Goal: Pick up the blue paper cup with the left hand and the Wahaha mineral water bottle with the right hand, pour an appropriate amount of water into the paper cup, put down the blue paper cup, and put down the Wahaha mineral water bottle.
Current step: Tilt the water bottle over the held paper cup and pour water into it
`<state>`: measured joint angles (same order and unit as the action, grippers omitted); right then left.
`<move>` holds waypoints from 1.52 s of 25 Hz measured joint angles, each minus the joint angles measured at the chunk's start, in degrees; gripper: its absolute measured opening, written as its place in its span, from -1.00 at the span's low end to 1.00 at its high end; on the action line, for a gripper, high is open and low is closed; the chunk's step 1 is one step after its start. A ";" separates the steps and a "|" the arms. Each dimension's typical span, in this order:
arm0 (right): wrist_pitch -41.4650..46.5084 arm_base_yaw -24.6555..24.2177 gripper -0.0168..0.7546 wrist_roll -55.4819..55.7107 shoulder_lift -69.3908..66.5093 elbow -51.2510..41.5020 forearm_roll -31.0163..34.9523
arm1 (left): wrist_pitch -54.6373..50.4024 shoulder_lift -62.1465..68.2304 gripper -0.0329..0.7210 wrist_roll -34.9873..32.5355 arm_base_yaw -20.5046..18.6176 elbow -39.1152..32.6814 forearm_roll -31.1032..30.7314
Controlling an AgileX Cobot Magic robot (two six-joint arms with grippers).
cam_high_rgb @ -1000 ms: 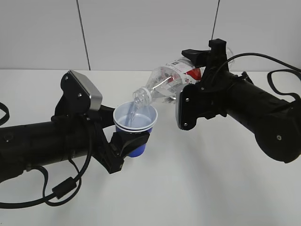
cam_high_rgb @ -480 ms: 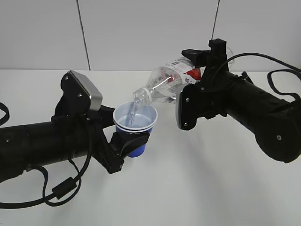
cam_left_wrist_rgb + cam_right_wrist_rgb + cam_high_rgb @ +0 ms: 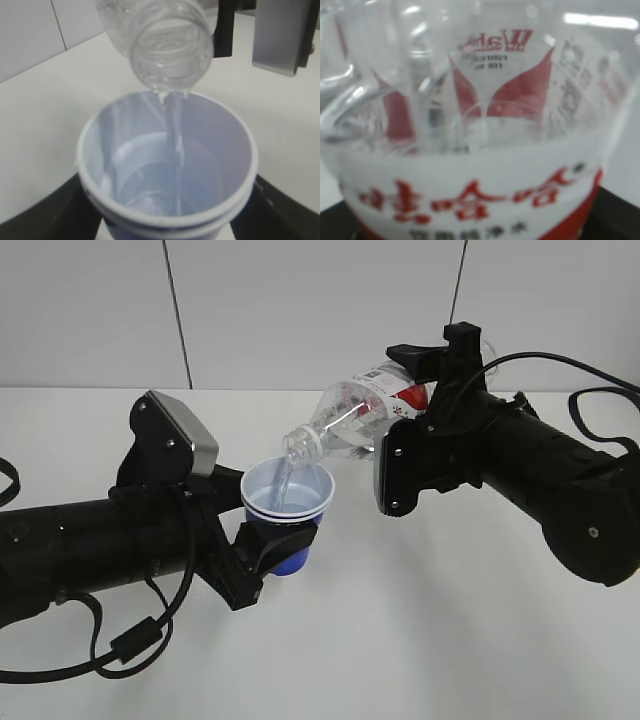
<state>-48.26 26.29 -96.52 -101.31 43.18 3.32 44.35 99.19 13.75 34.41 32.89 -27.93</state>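
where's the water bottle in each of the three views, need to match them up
Exterior view: the Wahaha mineral water bottle lies tilted at upper centre, mouth down-left over the blue paper cup, base in the right hand.
Left wrist view: only the bottle's open mouth and neck show, top centre, above the cup.
Right wrist view: the bottle's label and clear body fill the picture; no cup.
Shared landmark: the red-and-white label links exterior and right wrist; the cup links exterior and left wrist.

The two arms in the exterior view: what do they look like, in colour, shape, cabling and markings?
Both look alike: thick, rounded matte-black housings with small silver screw heads. The left arm carries a grey plate on a black bracket, and a black cable with a ferrite-like lump loops beneath it. The right arm shows its grey plate edge-on, with black cables arching over its back. Each end effector is black. No logos are legible.
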 joint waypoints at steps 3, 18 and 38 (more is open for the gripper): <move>0.00 0.00 0.35 -0.10 0.00 0.00 0.00 | -0.08 0.00 0.51 0.00 0.00 0.00 0.00; -0.04 0.00 0.35 -0.10 0.00 0.00 0.00 | -0.08 0.00 0.51 0.00 0.00 0.00 0.00; -0.26 0.00 0.35 -0.10 0.00 0.00 0.00 | -0.22 0.00 0.51 0.00 0.00 0.00 -0.09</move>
<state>-48.52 26.29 -96.61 -101.31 43.18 3.32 44.13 99.19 13.75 34.41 32.89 -28.02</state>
